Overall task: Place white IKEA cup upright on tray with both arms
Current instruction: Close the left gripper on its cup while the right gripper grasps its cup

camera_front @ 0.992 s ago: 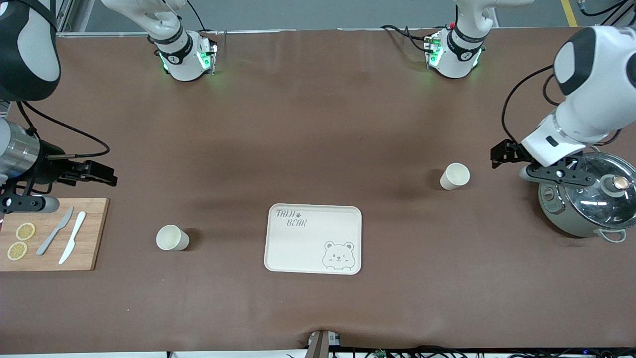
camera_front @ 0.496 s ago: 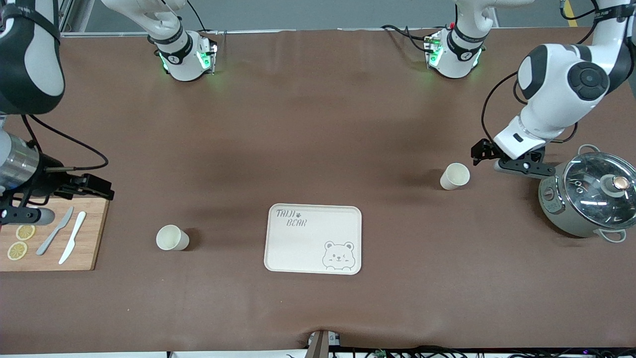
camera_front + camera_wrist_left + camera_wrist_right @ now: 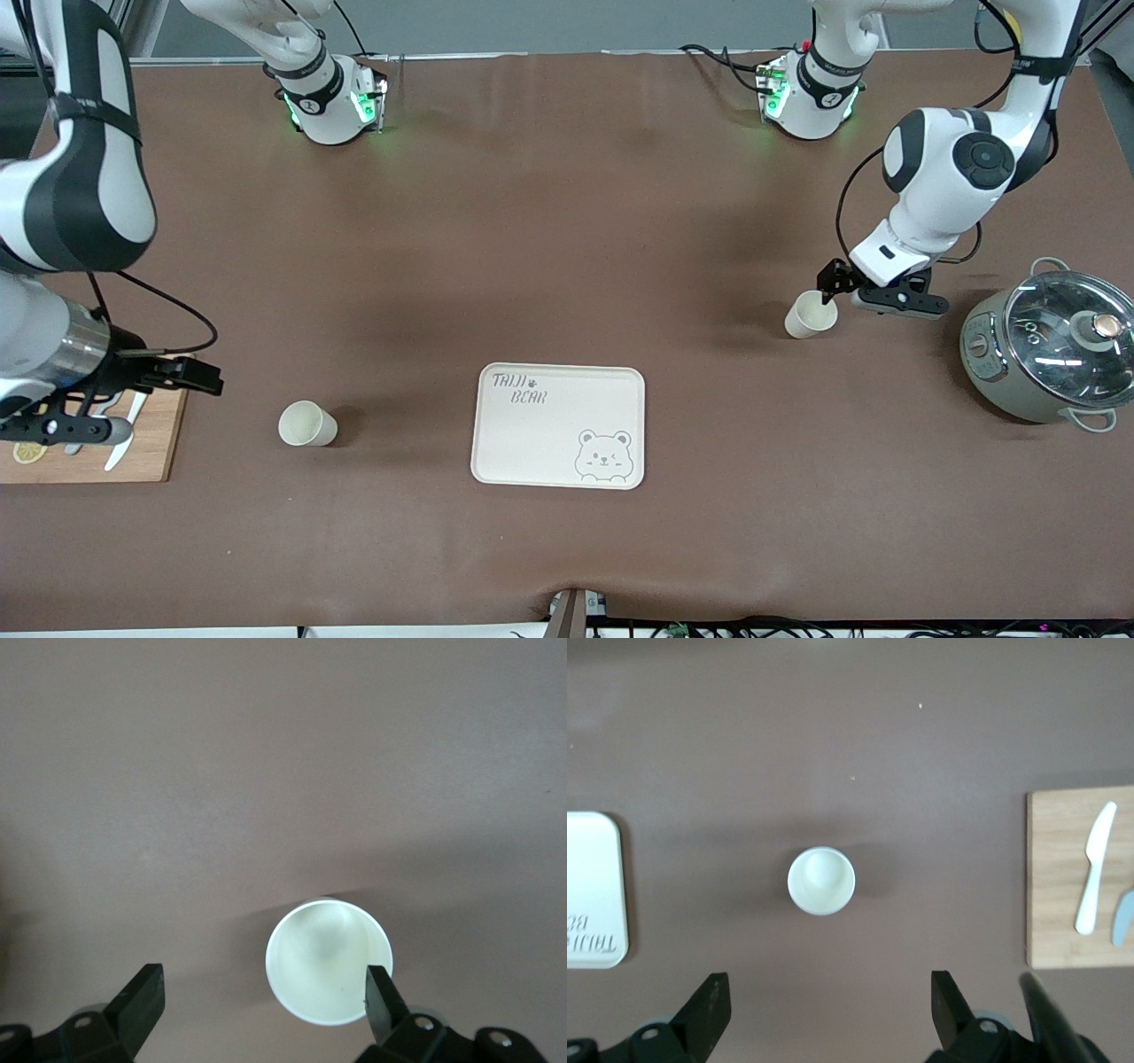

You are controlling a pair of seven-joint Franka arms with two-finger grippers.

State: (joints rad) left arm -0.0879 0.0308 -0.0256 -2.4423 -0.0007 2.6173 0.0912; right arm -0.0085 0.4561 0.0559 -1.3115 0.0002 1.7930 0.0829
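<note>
Two white cups stand mouth up on the brown table. One cup (image 3: 810, 314) is toward the left arm's end, the other (image 3: 306, 424) toward the right arm's end. The cream tray (image 3: 532, 443) with the bear drawing lies between them, with nothing on it. My left gripper (image 3: 829, 283) is open, low over the first cup's rim. In the left wrist view that cup (image 3: 330, 961) sits beside one fingertip (image 3: 379, 990), off centre between the open jaws (image 3: 261, 997). My right gripper (image 3: 202, 377) is open and empty over the cutting board's edge. Its wrist view shows the second cup (image 3: 821, 880) ahead of the open gripper (image 3: 828, 1001).
A grey pot with a glass lid (image 3: 1050, 346) stands at the left arm's end, close to the left arm. A wooden cutting board (image 3: 151, 443) with knives and a lemon slice (image 3: 29, 452) lies at the right arm's end. The tray's edge shows in the right wrist view (image 3: 594, 890).
The left gripper has moved from beside the pot to over the cup. The right gripper has moved across the cutting board toward the other cup. Cups and tray have not moved.
</note>
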